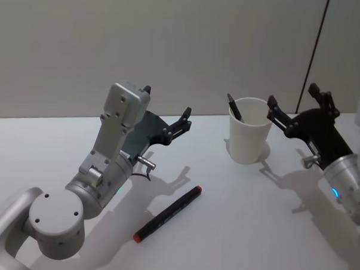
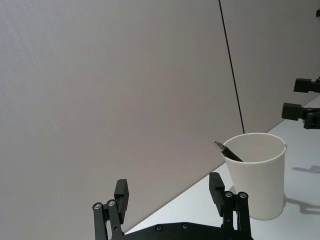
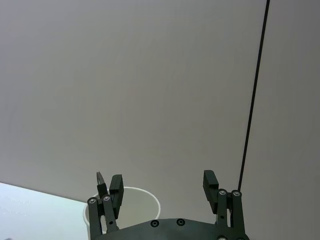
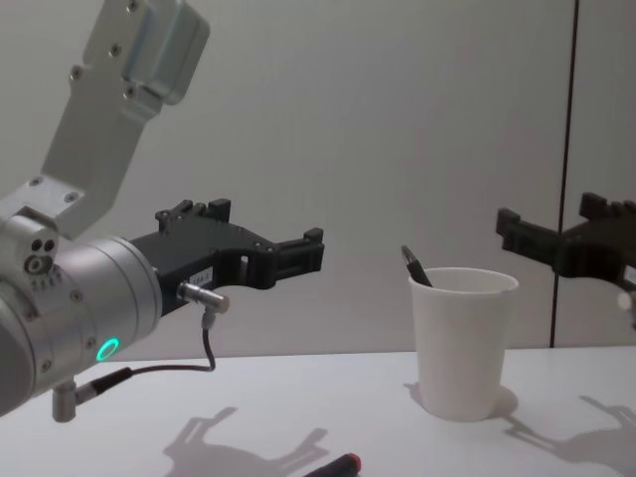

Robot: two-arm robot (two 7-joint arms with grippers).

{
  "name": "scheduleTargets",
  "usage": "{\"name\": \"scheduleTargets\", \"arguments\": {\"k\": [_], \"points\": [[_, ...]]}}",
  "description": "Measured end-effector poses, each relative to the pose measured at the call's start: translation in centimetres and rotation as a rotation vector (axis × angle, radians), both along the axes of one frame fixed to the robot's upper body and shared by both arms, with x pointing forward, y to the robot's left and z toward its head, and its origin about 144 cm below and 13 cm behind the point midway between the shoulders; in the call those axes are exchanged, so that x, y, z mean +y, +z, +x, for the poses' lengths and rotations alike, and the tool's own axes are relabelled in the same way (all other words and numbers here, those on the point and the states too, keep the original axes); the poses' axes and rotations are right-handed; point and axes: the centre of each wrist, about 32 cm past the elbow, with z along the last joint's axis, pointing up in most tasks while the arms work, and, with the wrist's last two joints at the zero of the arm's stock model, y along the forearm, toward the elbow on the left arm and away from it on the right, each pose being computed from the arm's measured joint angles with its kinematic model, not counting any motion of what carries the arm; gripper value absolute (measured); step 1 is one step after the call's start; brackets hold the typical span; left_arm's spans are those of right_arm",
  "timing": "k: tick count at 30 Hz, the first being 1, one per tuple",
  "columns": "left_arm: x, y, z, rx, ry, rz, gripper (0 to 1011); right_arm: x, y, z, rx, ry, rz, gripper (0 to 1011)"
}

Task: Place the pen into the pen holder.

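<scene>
Closest in, the left arm's silver joints rise from the lower left of the head view, and its black end effector (image 1: 167, 102) hangs above the desk (image 1: 241, 227) with fingers spread and nothing between them. It is left of the cup (image 1: 248, 138) and well apart from it.

On the desk in front of that arm lies a pen (image 1: 168, 213), black-bodied with a red cap at each end. It lies flat and slantwise, one red end toward the robot and the other toward the cup, touched by neither end effector.

Farther back and right of centre stands the cup, plain white paper, tapered, with a rolled rim, upright on the desk. A dark pen (image 1: 235, 107) stands inside it, leaning on the left part of the rim with its tip poking above.

Just right of the cup, at about rim height, is the right end effector (image 1: 293, 95), also released and holding nothing; one finger is near the rim but apart from it.

Behind everything is a pale wall (image 1: 172, 39) with a thin dark vertical seam (image 1: 312, 54). Nothing lies between the pen on the desk and the cup.
</scene>
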Motion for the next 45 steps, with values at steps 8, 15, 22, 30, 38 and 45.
{"name": "scheduleTargets", "arguments": {"k": [8,15,22,30,38,45], "points": [[0.0,0.0,0.0,0.0,0.0,0.0,1001,-0.5,0.6,-2.2,0.058,-0.017,0.003,1002],[0.0,0.0,0.0,0.0,0.0,0.0,1001,-0.8,1.2,-3.9,0.103,-0.024,0.002,1002],[0.0,0.0,0.0,0.0,0.0,0.0,1001,-0.9,1.9,-5.7,0.151,-0.028,0.001,1002],[0.0,0.0,0.0,0.0,0.0,0.0,1001,-1.0,2.1,-6.3,0.169,-0.029,-0.001,1002],[0.0,0.0,0.0,0.0,0.0,0.0,1001,-0.9,2.1,-6.4,0.169,-0.028,-0.001,1001],[0.1,0.0,0.0,0.005,-0.013,-0.004,1001,-0.9,2.1,-6.4,0.169,-0.028,-0.001,1001]]}}
